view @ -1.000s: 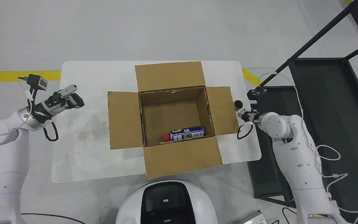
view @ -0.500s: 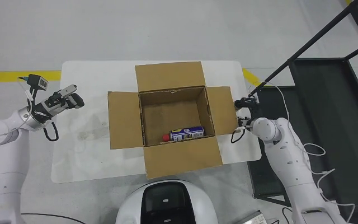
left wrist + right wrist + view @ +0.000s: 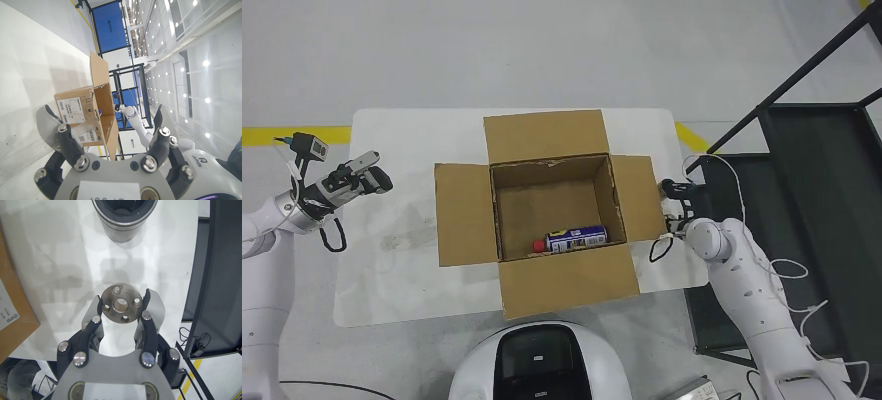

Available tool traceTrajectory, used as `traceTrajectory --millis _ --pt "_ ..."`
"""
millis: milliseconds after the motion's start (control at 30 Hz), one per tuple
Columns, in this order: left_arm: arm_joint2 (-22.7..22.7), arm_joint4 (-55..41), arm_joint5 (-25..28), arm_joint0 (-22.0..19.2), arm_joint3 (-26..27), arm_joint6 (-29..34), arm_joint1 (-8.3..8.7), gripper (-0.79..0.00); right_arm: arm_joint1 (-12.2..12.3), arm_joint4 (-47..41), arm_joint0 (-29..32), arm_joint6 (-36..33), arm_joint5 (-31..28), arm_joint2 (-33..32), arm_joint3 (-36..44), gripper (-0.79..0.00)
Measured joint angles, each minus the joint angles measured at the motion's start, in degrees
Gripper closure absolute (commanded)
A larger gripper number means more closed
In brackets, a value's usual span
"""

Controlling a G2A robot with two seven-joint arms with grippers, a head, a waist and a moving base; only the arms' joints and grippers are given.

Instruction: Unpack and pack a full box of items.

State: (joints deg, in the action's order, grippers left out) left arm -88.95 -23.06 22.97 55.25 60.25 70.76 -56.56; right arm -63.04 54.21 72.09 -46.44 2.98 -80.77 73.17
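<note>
Jaws of right arm [image 3: 714,241], pointing down, pinch a flange [image 3: 130,311]; left jaws gape toward the box [image 3: 462,215].

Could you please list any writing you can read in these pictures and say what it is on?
Box: white labels with barcodes; print too small to read.
Can in the box: label too small to read.
Metal disc in the right gripper: no writing.
Blue wall panels: brand lettering only.
</note>
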Motion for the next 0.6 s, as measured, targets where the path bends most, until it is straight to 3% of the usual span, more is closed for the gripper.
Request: traceTrajectory --millis 100,233,367,400,433,467,500,600 --pt "0.0 0.0 0.0 0.0 0.0 0.0 0.0 -0.785 -0.21 0.14 -0.69 1.14 0.62 0.66 -1.42 0.0" --pt "0.0 0.0 0.0 0.0 0.0 0.0 0.0 -0.785 -0.39 -0.38 -1.35 1.98 0.92 0.96 -3.06 -0.114" --pt "0.0 0.0 0.0 0.0 0.0 0.0 0.0 -0.785 -0.57 -0.8 -2.06 2.52 0.68 1.43 -4.92 -0.139" --pt "0.0 0.0 0.0 0.0 0.0 0.0 0.0 -0.785 -0.63 -0.84 -2.29 2.69 0.78 1.6 -5.39 -0.175" --pt "0.0 0.0 0.0 0.0 0.0 0.0 0.0 -0.785 -0.68 -0.97 -2.44 2.79 0.88 1.7 -5.67 -0.342" --pt "0.0 0.0 0.0 0.0 0.0 0.0 0.0 -0.785 -0.72 -1.1 -2.57 2.89 0.95 1.78 -5.89 -0.745" --pt "0.0 0.0 0.0 0.0 0.0 0.0 0.0 -0.785 -0.77 -1.28 -2.7 3.0 0.99 1.85 -6.11 -0.785" --pt "0.0 0.0 0.0 0.0 0.0 0.0 0.0 -0.785 -0.8 -1.67 -2.88 2.98 1.01 1.77 -6.38 -0.785"
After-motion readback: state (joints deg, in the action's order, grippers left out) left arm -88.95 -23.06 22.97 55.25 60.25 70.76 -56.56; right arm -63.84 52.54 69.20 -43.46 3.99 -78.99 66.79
